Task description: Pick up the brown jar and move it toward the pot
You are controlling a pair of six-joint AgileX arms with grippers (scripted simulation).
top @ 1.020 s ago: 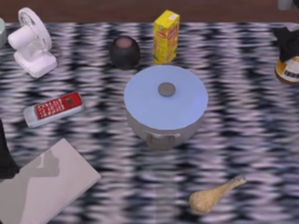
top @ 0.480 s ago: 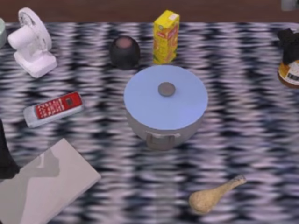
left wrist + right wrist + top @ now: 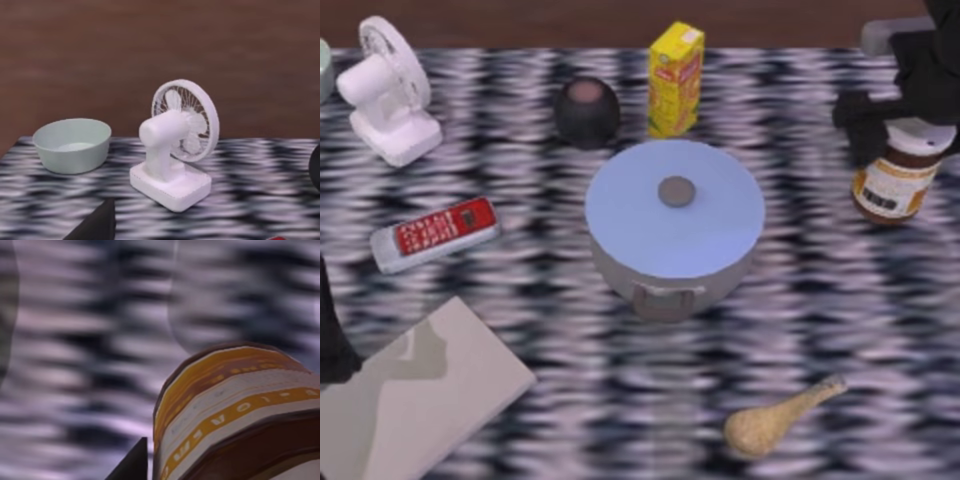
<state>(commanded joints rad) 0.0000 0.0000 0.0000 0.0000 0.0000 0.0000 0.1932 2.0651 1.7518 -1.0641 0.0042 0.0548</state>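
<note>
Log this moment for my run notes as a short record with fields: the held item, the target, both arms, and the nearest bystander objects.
held item: small brown jar with white lid and orange-yellow label, lifted at the table's right side
holder: right gripper, fingers closed at the jar's lid
target: large grey metal pot with pale blue lid, mid-table, left of the jar and apart from it
idle arm: left gripper, parked at the lower left edge
bystanders: yellow carton and dark round vessel behind the pot

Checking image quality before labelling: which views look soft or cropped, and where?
Top view: striped tablecloth smeared, pot crisp. Right wrist view: brown jar fills the frame, cropped, cloth behind blurred. Left wrist view: white fan sharp, even light.
</note>
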